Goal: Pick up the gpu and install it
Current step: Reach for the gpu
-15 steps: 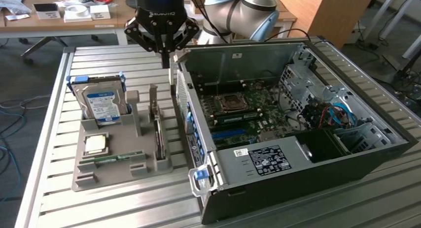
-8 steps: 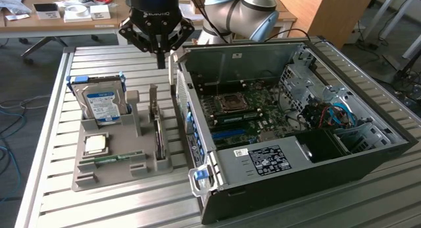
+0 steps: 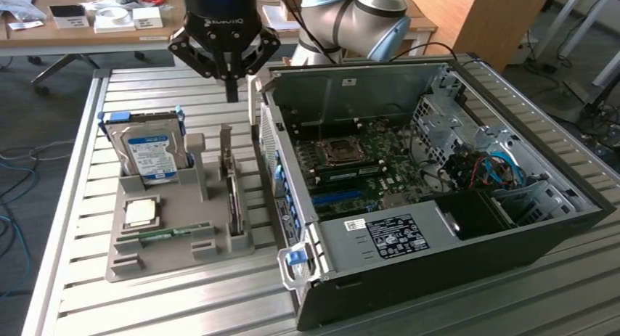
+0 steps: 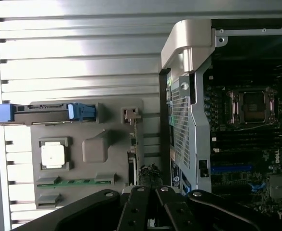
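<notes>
The gripper (image 3: 232, 93) hangs fingers-down over the far end of the grey parts holder (image 3: 126, 265). Its two fingers are pressed together with nothing between them. "ROBOTIQ" is printed in white across its black body. The fingertips are above and clear of the gpu (image 3: 232, 194), not touching it.

The gpu stands on its long edge in a slot along the holder's side towards the exterior view's right, just beside the open computer case (image 3: 542, 231). It is a thin dark card with a pale metal strip at its far end.

In the holder towards the exterior view's left, a silver hard drive (image 3: 150, 153) stands upright with blue rails on its sides. Its blue-and-white label has print too small to read. Nearer the camera, a square processor chip (image 3: 142, 213) lies flat, and a narrow green RAM stick (image 3: 165, 233) sits in a groove just nearer than that.

Inside the case, the motherboard (image 3: 373, 180) carries an empty processor socket. The grey power supply (image 3: 388, 238) at the near end bears a dark label with white print that cannot be read.

Everything rests on a slatted metal table (image 3: 145, 310).
</notes>
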